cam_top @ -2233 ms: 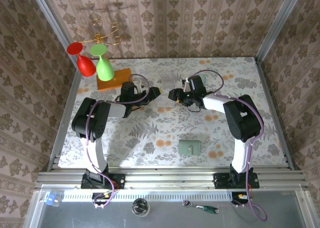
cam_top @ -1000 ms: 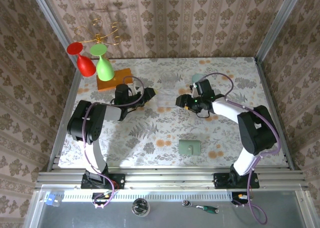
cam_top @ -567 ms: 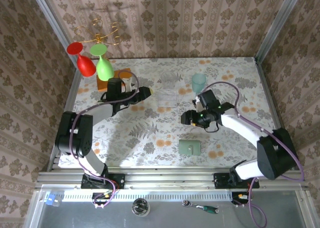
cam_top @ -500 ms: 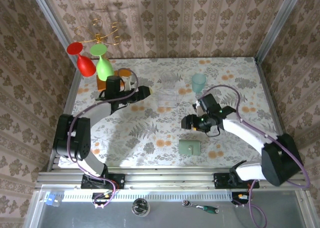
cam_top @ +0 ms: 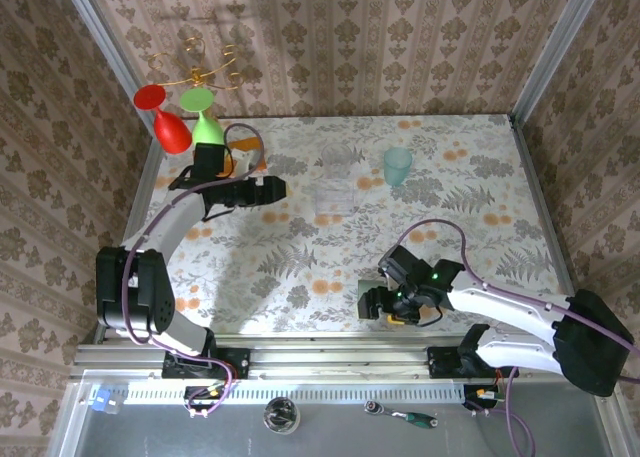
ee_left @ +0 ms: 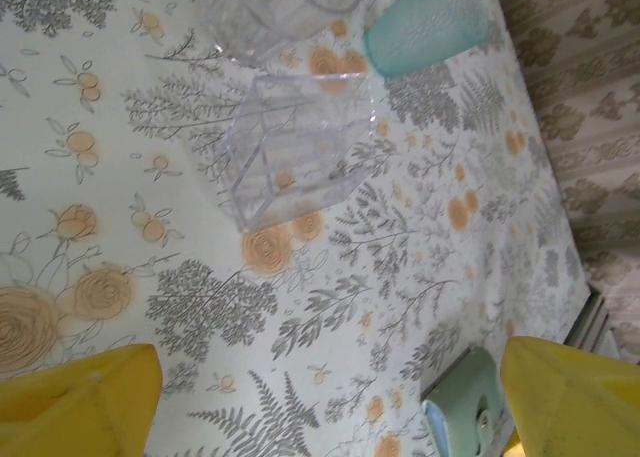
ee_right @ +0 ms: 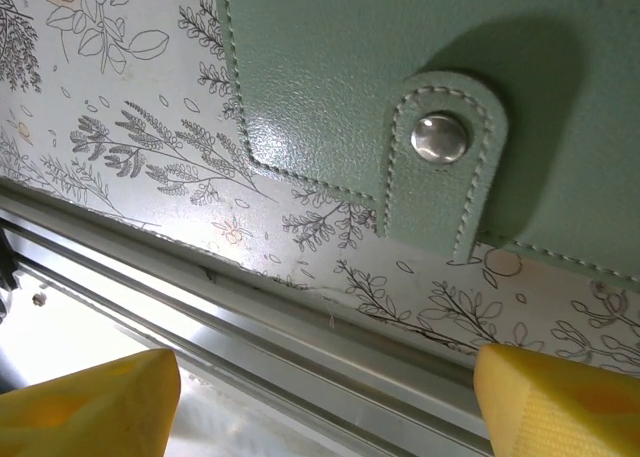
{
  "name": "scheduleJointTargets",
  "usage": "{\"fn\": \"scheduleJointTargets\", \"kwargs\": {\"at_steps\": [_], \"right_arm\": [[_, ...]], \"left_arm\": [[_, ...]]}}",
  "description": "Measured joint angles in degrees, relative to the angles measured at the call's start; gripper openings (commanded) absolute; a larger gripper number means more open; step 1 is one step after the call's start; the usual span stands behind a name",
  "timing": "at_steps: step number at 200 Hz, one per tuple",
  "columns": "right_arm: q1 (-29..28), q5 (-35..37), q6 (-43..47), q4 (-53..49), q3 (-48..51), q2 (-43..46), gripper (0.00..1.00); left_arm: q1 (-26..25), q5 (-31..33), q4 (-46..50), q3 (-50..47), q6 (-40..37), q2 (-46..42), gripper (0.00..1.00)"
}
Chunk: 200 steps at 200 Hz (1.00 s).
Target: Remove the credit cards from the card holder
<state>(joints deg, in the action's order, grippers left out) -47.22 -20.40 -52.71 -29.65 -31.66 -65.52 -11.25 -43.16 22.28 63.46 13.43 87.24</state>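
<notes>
Grey-green card holder (ee_right: pixel 400 77) lies closed on worktop (cam_top: pixel 300 267) near front edge; right fingers (ee_right: pixel 90 402) apart, hovering over it. Left fingers (ee_left: pixel 80 402) apart too, well away at back-left, empty.

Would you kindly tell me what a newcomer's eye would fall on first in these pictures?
Most likely the bright red goblet and green goblet at the far left corner of the table, the strongest colours there. Next comes the right gripper, low over the pale green card holder by the near edge, its yellow fingers spread open and the holder's snap strap lying closed.
</notes>
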Motion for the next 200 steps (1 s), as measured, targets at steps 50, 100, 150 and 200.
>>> {"fn": "scheduleJointTargets", "kwargs": {"at_steps": [50,100,150,200], "right_arm": [[-0.31,4.94,-3.98,2.51,-0.28,-3.56,0.83],[-0.28,8.57,-4.74,2.49,-3.02,-7.58,0.87],[1.68,10.84,-4.55,2.82,-6.32,-11.93,0.90],[3.76,14.40,-3.06,1.40,-13.84,-18.60,0.92]], "left_arm": [[0.09,3.17,1.60,-0.15,-3.10,-0.79,0.91],[0.37,4.04,1.53,-0.22,-3.48,-0.87,0.91],[0.81,4.66,1.55,-0.55,-3.48,-0.87,0.92],[0.92,5.53,1.60,-0.76,-3.65,-0.90,0.92]]}}
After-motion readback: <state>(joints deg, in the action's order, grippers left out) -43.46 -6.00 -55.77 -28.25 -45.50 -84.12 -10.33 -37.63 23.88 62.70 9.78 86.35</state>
